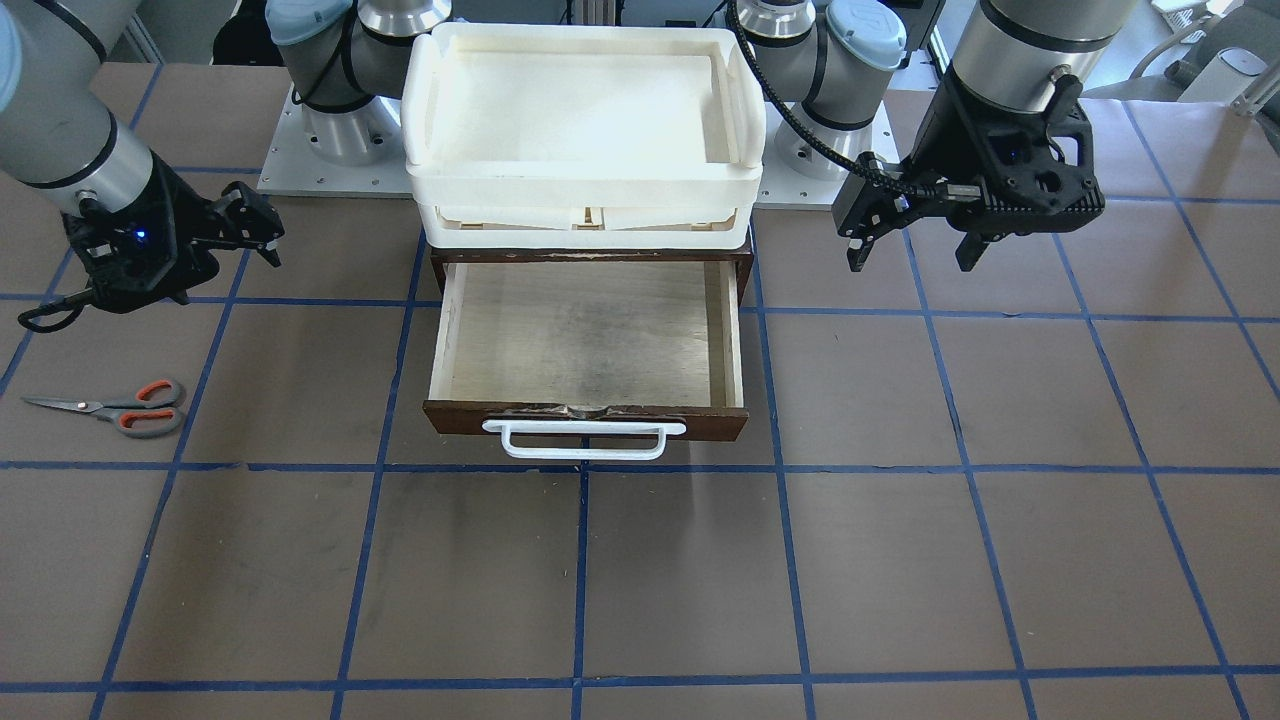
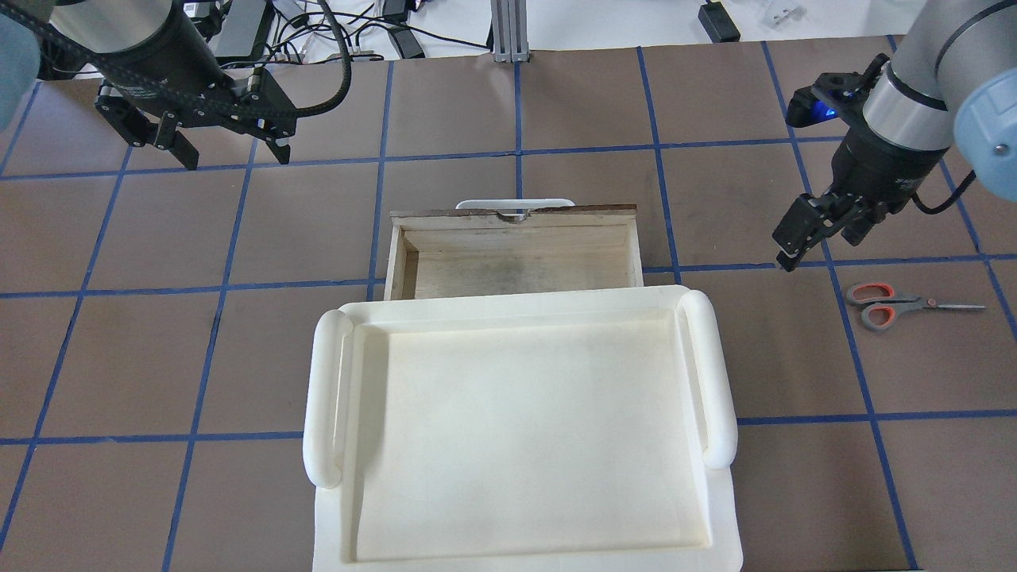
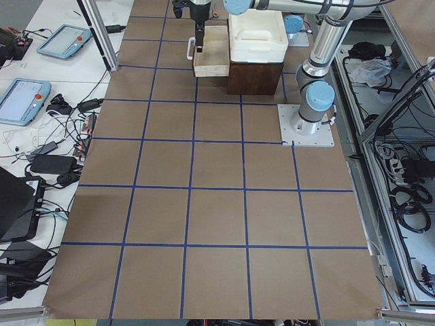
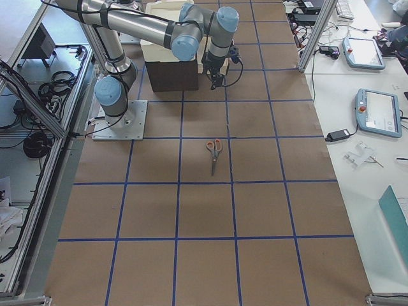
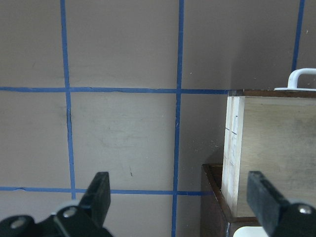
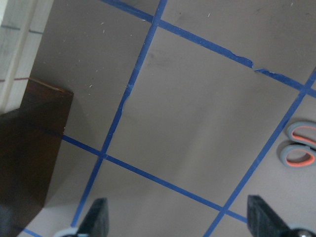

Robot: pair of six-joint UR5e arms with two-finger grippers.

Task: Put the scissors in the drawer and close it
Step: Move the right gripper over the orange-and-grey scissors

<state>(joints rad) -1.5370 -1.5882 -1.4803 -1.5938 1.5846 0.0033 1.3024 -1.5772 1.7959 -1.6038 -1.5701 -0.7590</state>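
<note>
The scissors [image 2: 898, 304] lay flat on the bench [image 2: 556, 103], far out on the robot's right side. They were closed. Their long line ran sideways across the bench. The grey and orange loops pointed in toward the drawer [image 2: 516, 266], and the thin blades pointed away from it.

The right end effector [image 2: 820, 242] hung in the air between the drawer and the scissors. It held nothing, and its two fingers stood wide apart. The scissors lay out past it, more to the robot's right. In the right wrist view, only the loops peeked in at the edge. I think this arm should do the picking up, because it was much nearer. It would need to move out sideways, go down, and turn its fingers to close across the thin middle of the scissors.

The left end effector [image 2: 234, 155] was up in the air on the other side of the drawer, well apart from the scissors. Its fingers were wide too, and it held nothing.

The drawer was pulled open, with nothing lying in it. Its white handle [image 1: 585, 440] faced away from the robot.

White trays [image 2: 524, 429] sat stacked on the brown box [image 4: 171, 75], over the back of the drawer. So I think the scissors would have to go down into the open front part.
</note>
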